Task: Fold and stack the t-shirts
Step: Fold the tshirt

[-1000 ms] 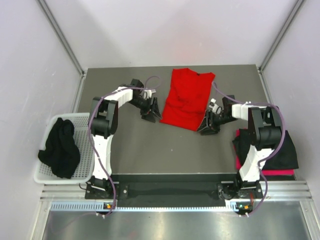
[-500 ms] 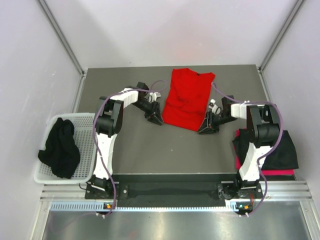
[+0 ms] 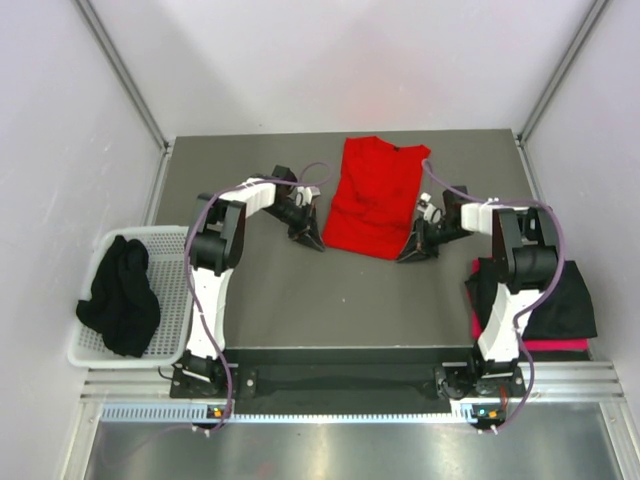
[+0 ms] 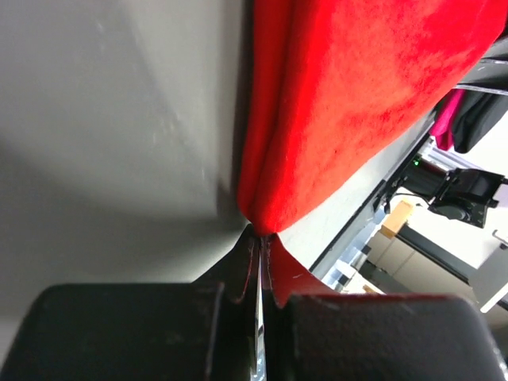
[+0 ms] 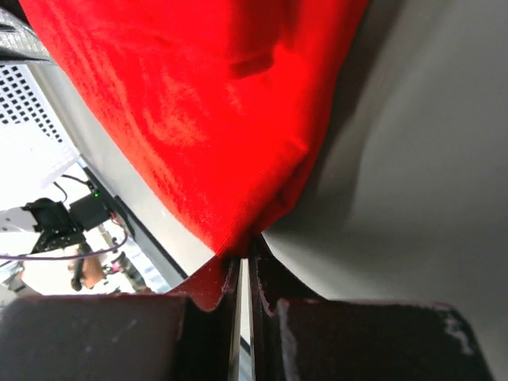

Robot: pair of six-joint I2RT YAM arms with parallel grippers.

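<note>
End effectors (image 4: 259, 238) (image 5: 242, 259) now clamped; t-shirt (image 3: 375, 200) edge prob. hidden.

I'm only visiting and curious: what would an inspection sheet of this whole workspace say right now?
Surface: grey table.
Job's things: red t-shirt at the far middle; black bundle in the basket; black shirt lying on a pinkish-red shirt at the right.
Clutter: white mesh basket at the left edge.
Tools: left tool and right tool each shut on a near corner of the red t-shirt.
Cables: purple cables along both arms.
Surroundings: plain white walls.

Left arm (image 3: 212, 245) and right arm (image 3: 520, 250) extended inward, low; jaws on both clamped
</note>
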